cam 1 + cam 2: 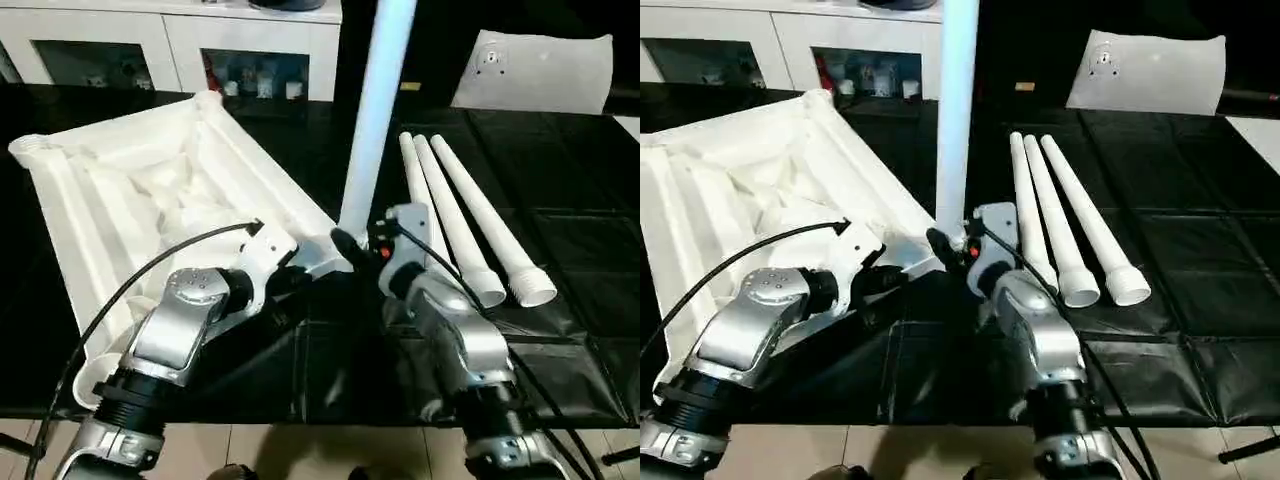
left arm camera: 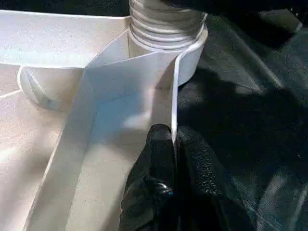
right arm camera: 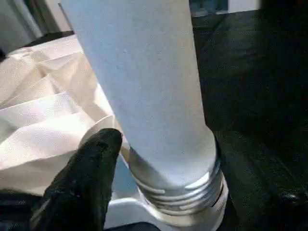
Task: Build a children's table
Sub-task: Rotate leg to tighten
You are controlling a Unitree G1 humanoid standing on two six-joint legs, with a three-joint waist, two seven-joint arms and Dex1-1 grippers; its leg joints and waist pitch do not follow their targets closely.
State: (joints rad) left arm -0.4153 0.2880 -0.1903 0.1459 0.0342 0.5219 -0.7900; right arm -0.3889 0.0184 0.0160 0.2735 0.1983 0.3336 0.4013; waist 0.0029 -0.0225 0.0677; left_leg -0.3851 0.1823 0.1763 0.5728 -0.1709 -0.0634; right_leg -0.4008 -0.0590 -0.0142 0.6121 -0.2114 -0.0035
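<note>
White tabletop [image 1: 150, 190] is lying underside up; one leg [image 1: 375, 120] is standing upright in its corner socket [image 2: 166, 43]. Left gripper [image 2: 172, 144] is pinching the tabletop's rim, jaws pressed together. Right gripper [image 1: 362, 246] is sitting at the leg's base, jaws spread.

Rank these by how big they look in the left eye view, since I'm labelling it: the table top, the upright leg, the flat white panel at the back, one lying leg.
1. Table top, largest by far.
2. Upright leg and flat white panel: similar area, unsure; the panel sits farther away.
3. One lying leg, smallest.
</note>
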